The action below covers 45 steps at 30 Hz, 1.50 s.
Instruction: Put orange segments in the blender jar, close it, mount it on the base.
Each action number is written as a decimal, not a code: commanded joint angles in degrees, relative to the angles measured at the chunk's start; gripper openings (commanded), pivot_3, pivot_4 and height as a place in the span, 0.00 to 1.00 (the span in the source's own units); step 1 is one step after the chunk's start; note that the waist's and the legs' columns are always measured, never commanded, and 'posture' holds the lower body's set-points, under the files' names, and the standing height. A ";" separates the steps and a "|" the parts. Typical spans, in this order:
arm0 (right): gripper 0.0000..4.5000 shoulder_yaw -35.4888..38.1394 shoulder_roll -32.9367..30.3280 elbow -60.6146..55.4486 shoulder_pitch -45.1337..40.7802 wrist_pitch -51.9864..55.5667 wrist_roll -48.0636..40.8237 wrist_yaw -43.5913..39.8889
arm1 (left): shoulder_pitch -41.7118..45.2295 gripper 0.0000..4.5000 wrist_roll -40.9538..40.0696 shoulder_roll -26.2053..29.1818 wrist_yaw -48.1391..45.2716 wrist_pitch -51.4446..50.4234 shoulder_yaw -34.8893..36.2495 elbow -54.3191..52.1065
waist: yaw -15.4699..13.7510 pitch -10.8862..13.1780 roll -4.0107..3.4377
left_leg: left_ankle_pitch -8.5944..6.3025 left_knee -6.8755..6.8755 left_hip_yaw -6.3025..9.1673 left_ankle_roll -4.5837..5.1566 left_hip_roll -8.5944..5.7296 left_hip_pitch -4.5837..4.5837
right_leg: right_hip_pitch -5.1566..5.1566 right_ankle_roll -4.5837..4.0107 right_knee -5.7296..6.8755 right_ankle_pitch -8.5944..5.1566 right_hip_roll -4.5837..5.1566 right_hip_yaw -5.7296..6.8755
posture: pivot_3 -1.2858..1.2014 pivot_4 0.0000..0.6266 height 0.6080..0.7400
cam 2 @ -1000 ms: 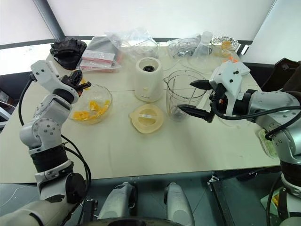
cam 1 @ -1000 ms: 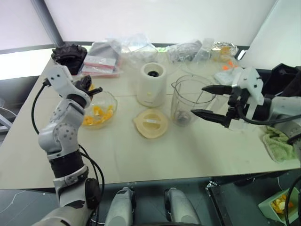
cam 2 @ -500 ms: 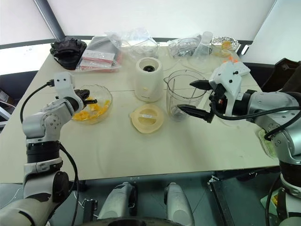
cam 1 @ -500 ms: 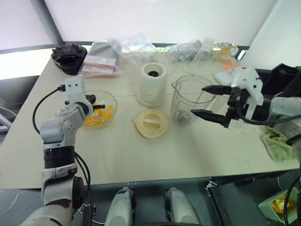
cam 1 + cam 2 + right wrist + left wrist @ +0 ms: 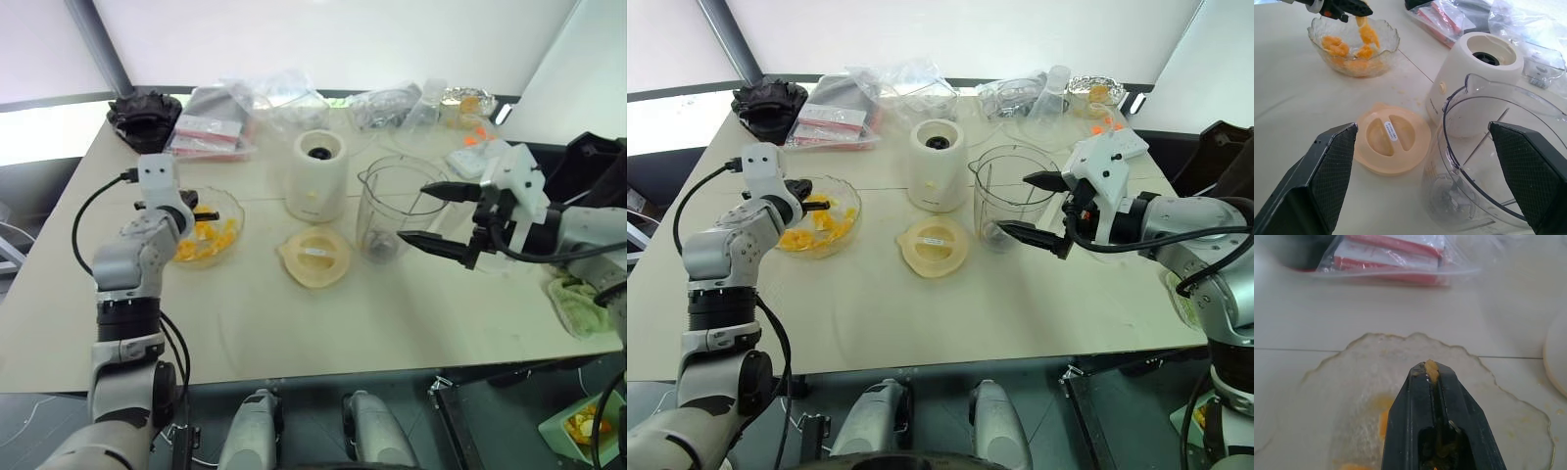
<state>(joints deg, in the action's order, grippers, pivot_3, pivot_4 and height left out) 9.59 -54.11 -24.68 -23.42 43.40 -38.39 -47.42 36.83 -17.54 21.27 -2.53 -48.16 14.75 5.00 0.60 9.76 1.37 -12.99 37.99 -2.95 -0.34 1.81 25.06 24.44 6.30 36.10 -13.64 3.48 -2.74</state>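
A: Right wrist view first: where is the blender jar [image 5: 1488, 161]?
B: It stands upright on the table [image 5: 294, 323], between the two spread fingers of the right gripper [image 5: 436, 217]. The fingers are wide apart and do not touch it; the gripper holds nothing.

A: And the base [image 5: 316, 176]?
B: Just beside the blender jar, on the side toward the glass dish [image 5: 211, 230]. Its dark socket faces up. The flat cream lid [image 5: 314, 258] lies in front of the base, also close to the jar.

A: Where are the orange segments [image 5: 1347, 54]?
B: Most lie in the glass dish, well apart from the blender jar, beyond the base and lid.

A: What does the left gripper [image 5: 813, 205] do?
B: It is clenched over the dish. In the left wrist view a small orange piece [image 5: 1431, 370] is pinched at its tips, and in the right wrist view a segment hangs from it above the dish.

A: Is something in the jar?
B: I see the metal blade at the bottom; fruit I cannot make out.
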 commanded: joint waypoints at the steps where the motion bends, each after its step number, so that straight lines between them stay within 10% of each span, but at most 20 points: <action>1: 1.00 1.31 -0.17 -1.02 -1.12 -1.06 0.20 -0.18 | 1.59 0.01 0.15 -0.06 -0.76 2.52 0.20 -2.82 | 0.00 0.00 0.00 | 0.00 0.00 0.01 0.00 0.01 0.00 | 0.00 0.00 0.00 0.00 0.01 0.00 | 0.52 0.24 1.00; 26: 1.00 1.59 -0.35 -1.63 -0.82 -0.47 0.07 -0.26 | 11.59 0.01 -3.35 -2.74 -9.35 7.58 -2.49 -3.37 | -0.11 0.02 0.03 | 0.00 0.03 -0.03 0.01 -0.10 0.11 | 0.01 0.01 -0.06 0.00 -0.04 0.06 | 0.52 0.24 1.00; 45: 1.00 12.81 2.49 -14.85 12.31 3.86 -3.17 10.24 | 42.73 0.01 -4.30 -12.71 -32.62 20.52 -9.92 28.63 | -0.48 0.04 0.06 | -0.01 0.03 0.07 0.03 -0.15 0.27 | 0.08 0.04 -0.16 -0.03 -0.21 0.05 | 0.52 0.24 1.00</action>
<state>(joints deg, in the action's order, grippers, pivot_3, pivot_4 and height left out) 18.98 -52.35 -36.21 -11.83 46.73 -40.44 -39.21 76.85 -21.87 9.18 -32.12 -30.36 5.30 31.23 0.12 9.80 1.43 -13.00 38.02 -2.87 -0.30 1.66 25.34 24.52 6.34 35.93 -13.68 3.27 -2.69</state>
